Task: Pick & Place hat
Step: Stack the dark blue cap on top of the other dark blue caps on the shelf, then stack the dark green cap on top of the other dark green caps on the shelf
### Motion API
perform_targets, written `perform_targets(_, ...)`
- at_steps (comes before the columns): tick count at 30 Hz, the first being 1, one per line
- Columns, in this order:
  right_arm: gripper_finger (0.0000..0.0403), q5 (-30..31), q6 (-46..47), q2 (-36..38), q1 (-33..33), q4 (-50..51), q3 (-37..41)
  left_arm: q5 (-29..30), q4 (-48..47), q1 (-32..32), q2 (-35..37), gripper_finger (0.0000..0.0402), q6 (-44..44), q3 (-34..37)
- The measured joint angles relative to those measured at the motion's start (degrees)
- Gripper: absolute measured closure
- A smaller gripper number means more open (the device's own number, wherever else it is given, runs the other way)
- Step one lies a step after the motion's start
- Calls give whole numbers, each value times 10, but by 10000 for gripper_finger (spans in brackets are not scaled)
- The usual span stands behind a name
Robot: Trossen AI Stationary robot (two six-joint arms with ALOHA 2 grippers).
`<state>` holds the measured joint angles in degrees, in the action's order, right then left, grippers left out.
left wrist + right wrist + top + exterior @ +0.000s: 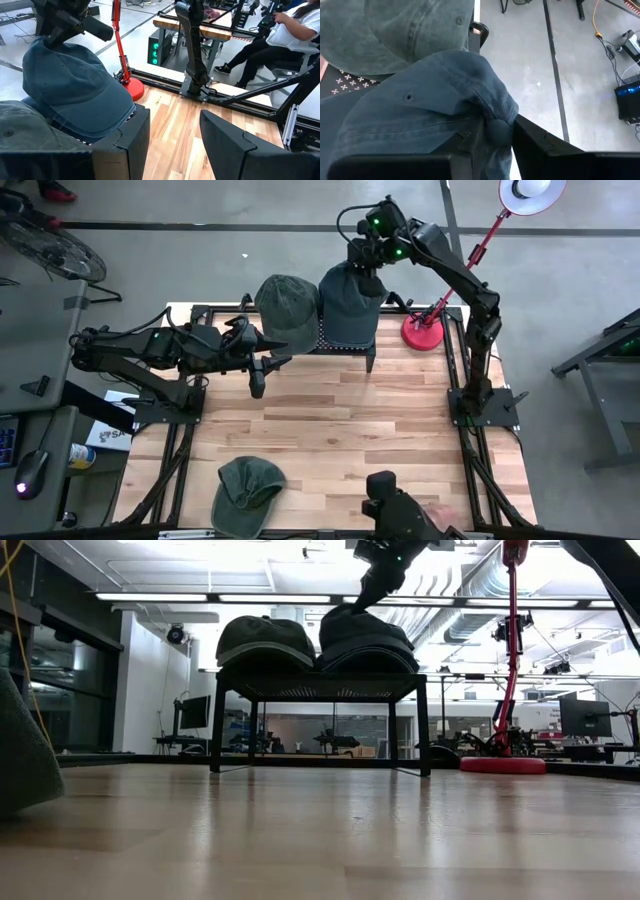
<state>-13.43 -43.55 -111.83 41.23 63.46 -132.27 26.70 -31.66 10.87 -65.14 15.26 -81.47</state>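
Working over a light wood-plank desk [330, 420] on a dark metal frame, grey concrete floor around it. Low view shows a big lab hall behind: white ceiling ducts, strip lights, monitors, other benches. Left wrist view catches a seated person [280, 35] in a white top beyond the desk edge.

Counts: three hats, one small black stand, one red lamp, two arms. Stand [345, 340] sits at the far edge of the desk. On it, side by side and touching: olive-green hat [287, 308] and dark blue hat [352, 302]. Third hat, a green cap [245, 490], lies flat on the near part of the desk, well apart from the stand. Red lamp base [424, 332] stands just beside the stand, its pole leaning off to a white shade [532, 194].

My right pincer [368, 268] is at the back of the dark blue hat, fingers on either side of a bunched fold of its fabric [497, 131], pinching it; the hat rests on the stand. My left pincer [268, 363] hovers near the stand's front on the olive hat's side, fingers [235, 145] spread apart, nothing between them.

No readable writing or brand on hats or desk.
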Motion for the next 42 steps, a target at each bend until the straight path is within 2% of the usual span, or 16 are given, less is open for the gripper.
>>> perform_targets(5,311,43,26,0,0,-8,0,0,0,0,0,231,1,0)
perform_targets(12,294,36,48,22,-3,-3,0,-2,1,0,0,231,15,0)
perform_targets(18,244,38,62,35,-10,-3,0,-2,0,0,0,231,15,0)
perform_targets(26,176,97,125,64,-34,20,0,-1,-28,0,0,231,26,0)
perform_targets(30,166,120,157,106,-58,37,0,-5,-90,0,1,231,78,0)
perform_targets(34,165,140,188,149,-87,54,0,-38,-181,0,0,231,153,0)
perform_targets(42,165,142,284,220,-153,99,0,-135,-353,17,-16,231,398,0)
